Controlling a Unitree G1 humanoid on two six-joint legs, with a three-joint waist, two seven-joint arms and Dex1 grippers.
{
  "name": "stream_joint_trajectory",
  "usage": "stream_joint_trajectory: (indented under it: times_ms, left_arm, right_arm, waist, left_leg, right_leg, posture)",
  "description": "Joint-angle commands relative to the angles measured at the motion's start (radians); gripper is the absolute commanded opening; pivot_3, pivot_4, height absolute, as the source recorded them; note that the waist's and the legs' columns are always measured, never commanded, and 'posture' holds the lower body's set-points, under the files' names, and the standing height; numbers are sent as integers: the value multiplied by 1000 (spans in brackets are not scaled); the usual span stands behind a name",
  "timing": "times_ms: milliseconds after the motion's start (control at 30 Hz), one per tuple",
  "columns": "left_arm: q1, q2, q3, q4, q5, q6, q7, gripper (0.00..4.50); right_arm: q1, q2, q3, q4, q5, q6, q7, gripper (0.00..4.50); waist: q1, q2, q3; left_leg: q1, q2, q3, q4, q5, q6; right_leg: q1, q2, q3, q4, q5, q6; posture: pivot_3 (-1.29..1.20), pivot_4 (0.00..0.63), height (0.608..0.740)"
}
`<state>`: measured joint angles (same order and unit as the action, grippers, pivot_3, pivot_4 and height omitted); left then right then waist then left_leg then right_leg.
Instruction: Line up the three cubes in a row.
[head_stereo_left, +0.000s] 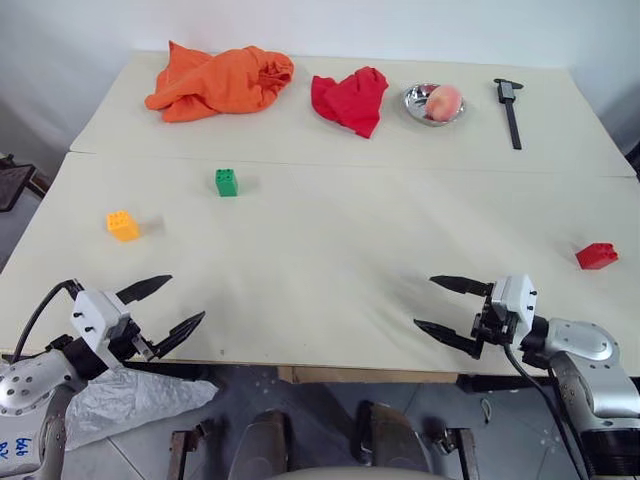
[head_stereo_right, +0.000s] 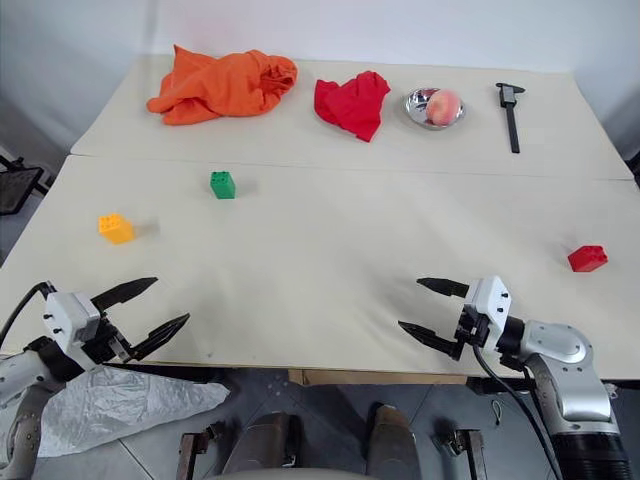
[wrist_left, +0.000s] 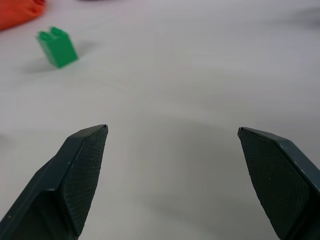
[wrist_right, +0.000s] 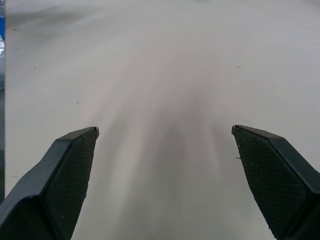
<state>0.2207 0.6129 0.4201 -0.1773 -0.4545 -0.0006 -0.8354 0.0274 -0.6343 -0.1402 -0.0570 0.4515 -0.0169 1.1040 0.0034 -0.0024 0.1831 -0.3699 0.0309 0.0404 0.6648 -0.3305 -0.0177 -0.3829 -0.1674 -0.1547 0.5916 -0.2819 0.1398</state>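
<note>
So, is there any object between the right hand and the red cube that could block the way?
Nothing visible does. The open right hand hovers at the table's near edge, and only bare table lies between it and the red cube, which sits near the right edge.

orange cloth (head_stereo_left: 220, 82) | red cloth (head_stereo_left: 351, 99) | bowl (head_stereo_left: 419, 104) with peach (head_stereo_left: 444, 100) | caliper (head_stereo_left: 511, 108)

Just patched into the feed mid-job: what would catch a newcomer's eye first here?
Three bright cubes lie far apart on the pale table: the yellow-orange cube and green cube on the left, the red cube near the right edge. At the far side an orange cloth and red cloth lie crumpled. At the near edge, left gripper and right gripper are open and empty.
</note>
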Motion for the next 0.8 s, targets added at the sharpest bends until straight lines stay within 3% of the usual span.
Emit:
stream_joint_trajectory:
  times_ms: [33,100,233,300,500,633,800]
  left_arm:
    - [-36,0,-14,14,6,-6,8,4407]
    - [-60,7,-39,16,-5,29,-4,4407]
    - [-100,37,-156,-52,-79,94,-155,4407]
    - [-139,23,-209,-60,-51,73,-164,4407]
    - [-372,-101,-415,-41,-27,112,-164,4407]
    - [-475,-136,-492,19,-3,120,-204,4407]
    - [-536,-144,-526,51,-23,167,-236,4407]
  right_arm:
    - [3,31,-49,-41,2,-16,-85,4500]
    - [2,44,-66,-49,-2,-10,-135,4500]
    - [37,41,-200,-75,48,48,-257,4500]
    - [57,30,-291,-80,87,78,-297,4500]
    - [195,17,-614,73,86,52,-416,4500]
    - [249,43,-659,156,64,28,-457,4500]
    - [218,38,-629,144,72,85,-503,4500]
  waist:
    - [0,0,0]
    - [0,0,0]
    - [10,0,0]
    - [18,1,0]
    - [45,3,-1]
    - [34,4,-2]
    - [-6,8,-3]
  left_leg:
    - [0,0,0,1,0,0]
    - [0,0,0,1,0,0]
    - [0,0,1,1,0,0]
    - [0,0,1,1,-1,0]
    - [0,-1,2,2,-1,1]
    - [2,-1,5,1,-1,1]
    - [7,0,13,1,-1,2]
  right_leg:
    - [0,0,0,0,0,0]
    - [0,0,0,1,0,0]
    - [0,0,1,1,0,0]
    - [0,0,1,1,0,0]
    - [0,0,2,1,0,0]
    - [0,1,4,0,0,0]
    - [0,1,11,1,1,1]
  posture:
    - [0,150,740]
    - [0,150,740]
    - [0,150,740]
    - [0,150,740]
    - [0,150,740]
    - [0,150,740]
    - [0,150,740]
